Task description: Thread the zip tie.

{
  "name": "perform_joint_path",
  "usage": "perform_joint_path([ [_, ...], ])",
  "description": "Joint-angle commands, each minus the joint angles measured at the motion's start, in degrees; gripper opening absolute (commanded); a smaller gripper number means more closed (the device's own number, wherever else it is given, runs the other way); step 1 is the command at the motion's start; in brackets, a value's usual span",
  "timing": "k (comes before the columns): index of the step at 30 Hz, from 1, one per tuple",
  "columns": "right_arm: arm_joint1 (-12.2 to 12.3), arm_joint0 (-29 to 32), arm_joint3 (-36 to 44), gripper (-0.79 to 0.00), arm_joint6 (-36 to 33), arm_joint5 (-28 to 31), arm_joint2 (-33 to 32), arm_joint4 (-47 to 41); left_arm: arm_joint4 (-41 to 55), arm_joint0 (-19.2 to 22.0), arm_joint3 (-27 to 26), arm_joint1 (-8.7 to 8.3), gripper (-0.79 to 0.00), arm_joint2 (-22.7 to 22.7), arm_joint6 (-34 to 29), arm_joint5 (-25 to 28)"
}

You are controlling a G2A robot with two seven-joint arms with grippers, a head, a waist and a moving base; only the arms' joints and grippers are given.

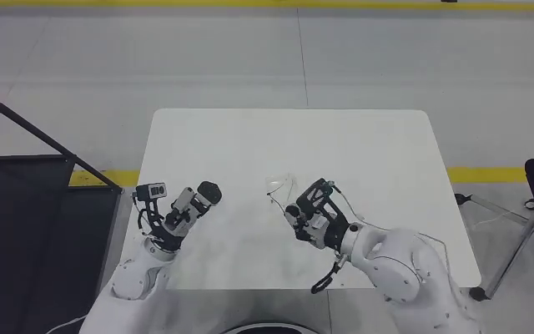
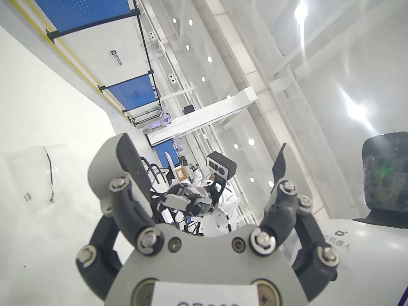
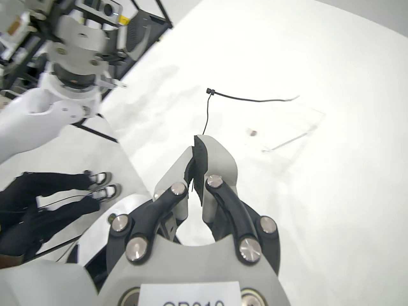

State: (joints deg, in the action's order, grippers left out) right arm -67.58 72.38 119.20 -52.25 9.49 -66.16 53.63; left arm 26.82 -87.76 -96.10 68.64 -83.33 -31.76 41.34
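In the top view's lower middle, the right gripper [image 3: 199, 148] has its jaws pressed together on one end of the thin black plastic zip tie [image 3: 209, 91]. The tie's length reaches away from the gripper toward the centre of the white table [image 1: 375, 150]. The left gripper [image 2: 204, 151], spread and empty, sits well apart at lower left.

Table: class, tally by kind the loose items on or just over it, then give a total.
black zip tie: 1
clear plastic bag: 1
small brown piece: 1
Total: 3
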Motion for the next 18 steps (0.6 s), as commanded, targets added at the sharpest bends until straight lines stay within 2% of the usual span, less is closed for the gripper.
perform_joint_path([
  [1,-0.3,-1.3,-0.7,-0.785,-0.8,-5.1,2.7,10.1,0.0,0.0,0.0,0.00,0.000,0.0,0.0,0.0],
  [7,-2.2,-8.6,-6.3,-0.785,-7.3,-15.1,12.3,24.9,0.0,0.0,0.0,0.00,0.000,0.0,0.0,0.0],
  [13,-4.5,-14.8,-11.0,-0.785,-14.5,-17.8,18.7,26.9,0.0,0.0,0.0,0.00,0.000,0.0,0.0,0.0],
  [18,-5.9,-17.1,-13.3,-0.785,-17.1,-19.0,21.4,27.3,0.0,0.0,0.0,0.00,0.000,0.0,0.0,0.0],
])
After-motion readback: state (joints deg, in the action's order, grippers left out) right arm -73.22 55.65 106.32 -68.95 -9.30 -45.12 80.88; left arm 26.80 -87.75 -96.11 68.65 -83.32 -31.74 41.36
